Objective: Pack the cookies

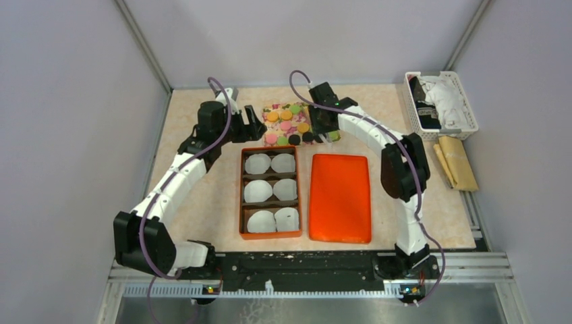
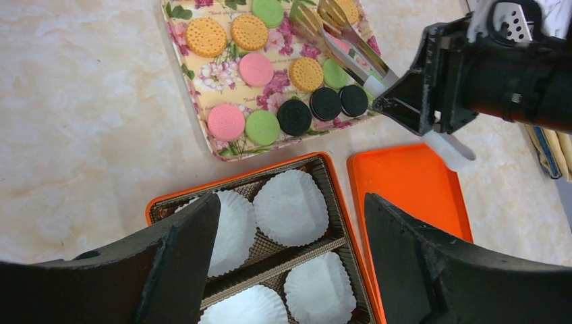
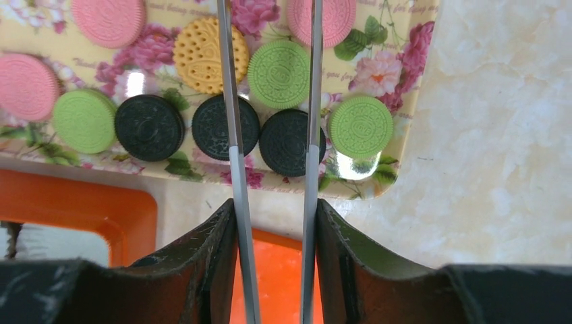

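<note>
The cookies (image 1: 287,125) lie on a floral board at the back middle: orange, pink, green and black discs, also in the left wrist view (image 2: 256,69) and the right wrist view (image 3: 279,64). My right gripper (image 1: 328,129) is shut on metal tongs (image 3: 233,135), its jaws (image 3: 274,209) pressing both tong arms. The tongs (image 2: 351,44) reach over the board's right part, arms spread either side of a green and a black cookie; their tips are out of the wrist view. My left gripper (image 1: 255,125) is open and empty (image 2: 290,202), above the far end of the box.
An orange box (image 1: 241,196) holds several white paper cups (image 2: 291,206) in compartments. An orange lid (image 1: 340,197) lies flat to its right. A white basket (image 1: 442,104) and a brown packet (image 1: 457,162) sit at the right edge.
</note>
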You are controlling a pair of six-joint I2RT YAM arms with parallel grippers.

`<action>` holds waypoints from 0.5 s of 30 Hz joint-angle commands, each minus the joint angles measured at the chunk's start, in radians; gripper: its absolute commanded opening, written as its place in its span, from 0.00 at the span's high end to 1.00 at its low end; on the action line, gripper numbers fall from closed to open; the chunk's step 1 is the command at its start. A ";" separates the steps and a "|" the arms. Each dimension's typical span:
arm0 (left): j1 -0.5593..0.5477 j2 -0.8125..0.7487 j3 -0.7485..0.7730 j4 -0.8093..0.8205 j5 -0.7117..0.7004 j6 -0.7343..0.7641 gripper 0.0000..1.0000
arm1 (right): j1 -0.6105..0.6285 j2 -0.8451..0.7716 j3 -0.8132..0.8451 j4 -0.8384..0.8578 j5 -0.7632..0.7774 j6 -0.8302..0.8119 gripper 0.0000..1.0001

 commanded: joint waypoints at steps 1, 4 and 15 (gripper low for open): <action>0.008 -0.019 -0.005 0.007 -0.008 -0.016 0.16 | 0.051 -0.178 -0.017 0.050 0.052 -0.024 1.00; 0.011 -0.012 -0.007 0.000 -0.022 -0.026 0.17 | 0.068 -0.229 -0.044 0.058 0.060 -0.029 1.00; 0.098 -0.001 0.050 -0.050 -0.091 -0.091 0.22 | 0.142 -0.376 -0.125 0.005 0.048 -0.046 1.00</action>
